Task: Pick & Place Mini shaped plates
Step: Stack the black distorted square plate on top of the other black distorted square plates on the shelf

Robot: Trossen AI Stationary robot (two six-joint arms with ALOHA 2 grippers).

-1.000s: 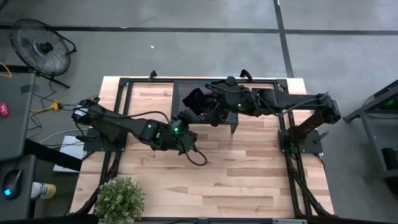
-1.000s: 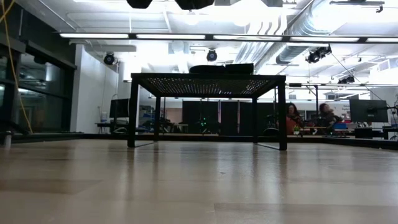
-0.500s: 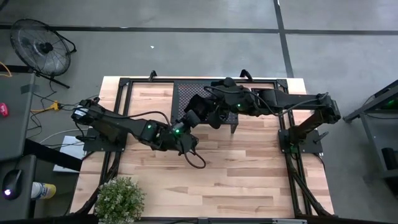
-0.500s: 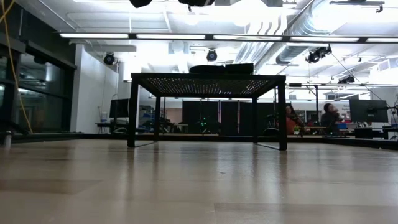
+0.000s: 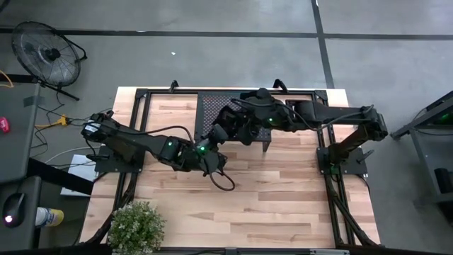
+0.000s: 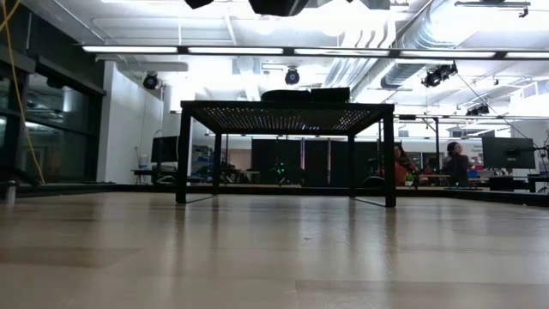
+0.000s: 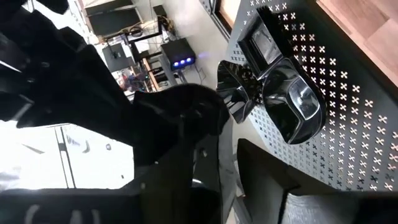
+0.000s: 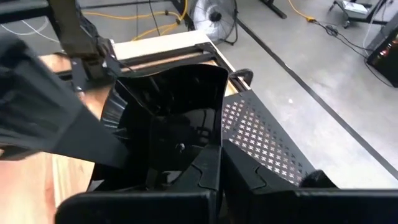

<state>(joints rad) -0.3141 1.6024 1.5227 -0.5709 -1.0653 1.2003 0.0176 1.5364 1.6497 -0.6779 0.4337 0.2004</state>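
- My right gripper (image 8: 186, 155) was clamped on a plate (image 8: 171, 102) above the rack's (image 5: 212, 106) front edge.
- My left gripper (image 5: 212, 138), part-open, stood beside it; more plates (image 7: 292, 102) lay on the rack.

The table (image 5: 283, 191) is pale wood, smooth, with a faint sheen in the low view. The rack (image 7: 348, 118) is matt black metal, punched all over with small crosses. The plates (image 7: 292, 102) on it are glossy black, and the plate (image 8: 180, 106) in the right gripper (image 8: 205, 168) looks equally shiny.
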